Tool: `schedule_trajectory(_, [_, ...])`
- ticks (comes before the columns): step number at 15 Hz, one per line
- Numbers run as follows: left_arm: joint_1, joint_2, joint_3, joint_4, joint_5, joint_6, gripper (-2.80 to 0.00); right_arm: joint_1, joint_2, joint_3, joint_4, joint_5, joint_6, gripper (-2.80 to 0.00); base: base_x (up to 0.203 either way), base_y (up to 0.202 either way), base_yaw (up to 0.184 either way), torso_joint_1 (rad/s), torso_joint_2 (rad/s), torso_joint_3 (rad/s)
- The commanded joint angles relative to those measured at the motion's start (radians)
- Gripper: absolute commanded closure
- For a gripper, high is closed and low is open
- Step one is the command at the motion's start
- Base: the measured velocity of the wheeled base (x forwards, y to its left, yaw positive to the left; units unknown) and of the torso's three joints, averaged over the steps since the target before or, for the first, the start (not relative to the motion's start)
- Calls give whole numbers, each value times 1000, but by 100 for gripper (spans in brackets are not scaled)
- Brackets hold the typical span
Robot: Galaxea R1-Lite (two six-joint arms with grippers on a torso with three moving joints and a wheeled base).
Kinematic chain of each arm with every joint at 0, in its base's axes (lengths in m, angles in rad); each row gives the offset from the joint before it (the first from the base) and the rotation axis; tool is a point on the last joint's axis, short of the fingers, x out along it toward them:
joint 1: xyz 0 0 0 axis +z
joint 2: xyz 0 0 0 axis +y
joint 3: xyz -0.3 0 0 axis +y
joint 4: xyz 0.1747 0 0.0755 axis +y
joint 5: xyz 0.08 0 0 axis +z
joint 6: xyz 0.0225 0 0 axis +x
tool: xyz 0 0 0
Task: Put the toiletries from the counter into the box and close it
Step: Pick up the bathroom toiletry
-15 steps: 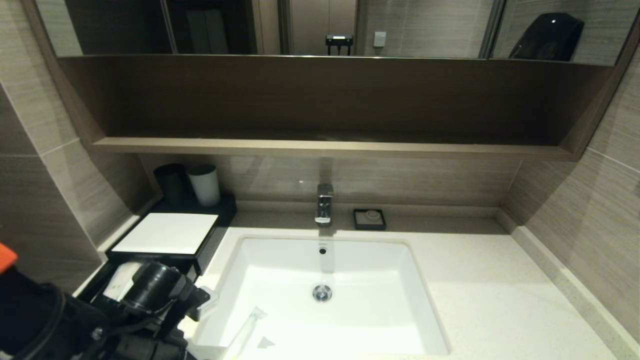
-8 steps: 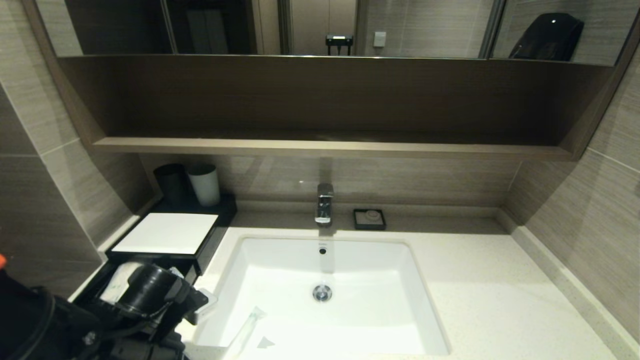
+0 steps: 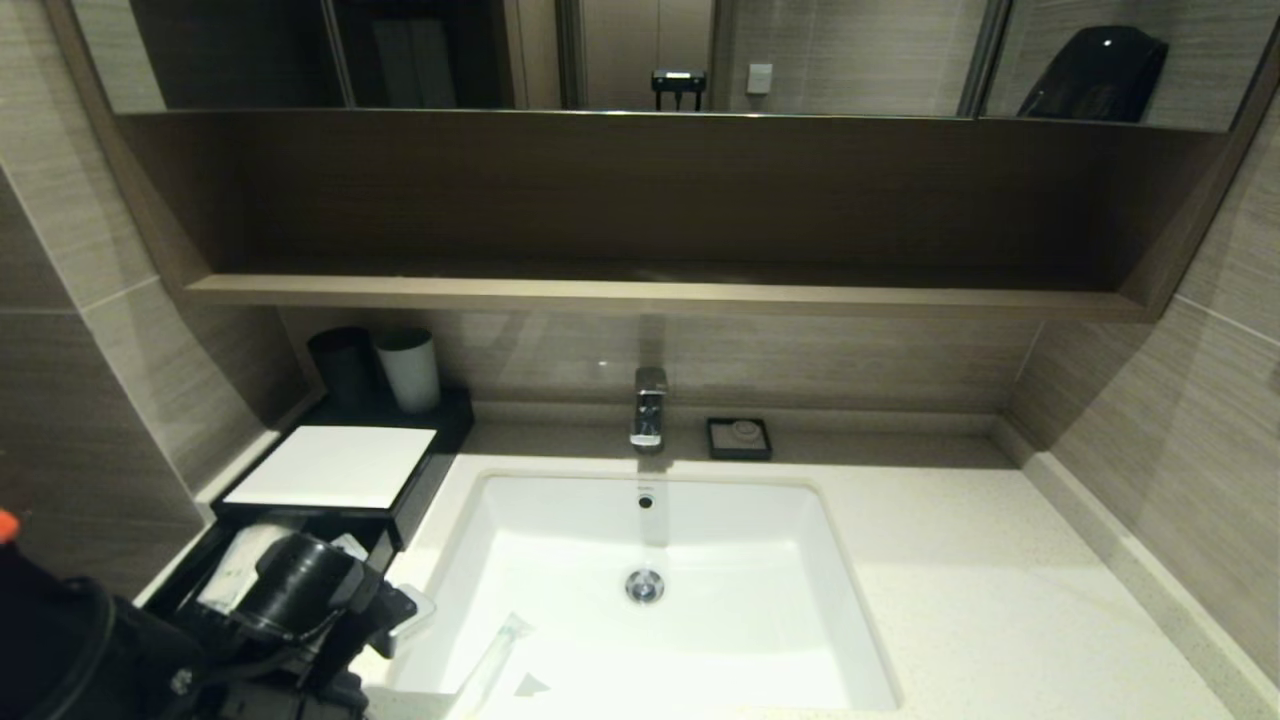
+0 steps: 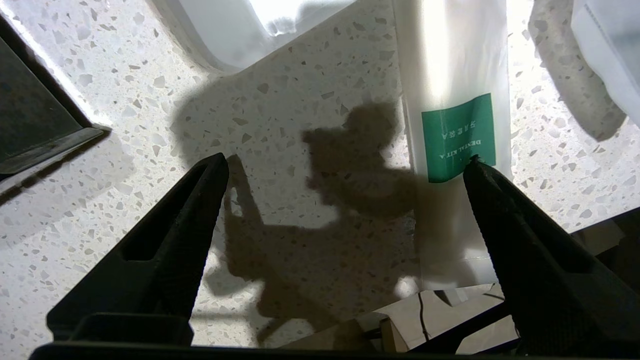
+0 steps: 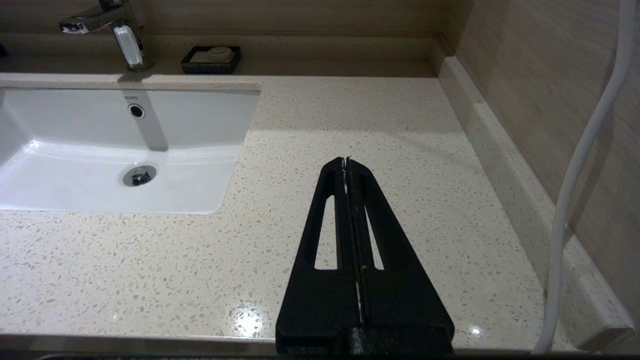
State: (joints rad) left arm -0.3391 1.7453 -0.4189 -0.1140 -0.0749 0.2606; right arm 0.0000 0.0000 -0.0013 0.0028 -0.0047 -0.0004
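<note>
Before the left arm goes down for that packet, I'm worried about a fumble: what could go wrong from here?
1. The green-labelled packet sits under one finger of the open left pincer, not centred, so closing may only nudge it.
2. It lies by the sink edge and could slide in.
3. The drawer is close beside the arm and might get bumped.

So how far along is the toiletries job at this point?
Partly done: the box has its drawer pulled out with a packet inside. In hand: nothing yet; the left gripper hangs open over the teal-labelled packet on the counter. Left: that packet, any others, closing the drawer. The right gripper is parked, shut.
</note>
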Motion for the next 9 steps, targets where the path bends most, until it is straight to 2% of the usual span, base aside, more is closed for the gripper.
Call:
schedule_trajectory(1, [0, 10, -1, 0, 0, 2, -280, 0, 0, 0, 0, 0, -1, 0, 0, 0, 0, 0, 0, 0])
schedule_trajectory(9, [0, 5, 0, 1, 1, 9, -280, 0, 0, 0, 0, 0, -1, 0, 0, 0, 0, 0, 0, 0])
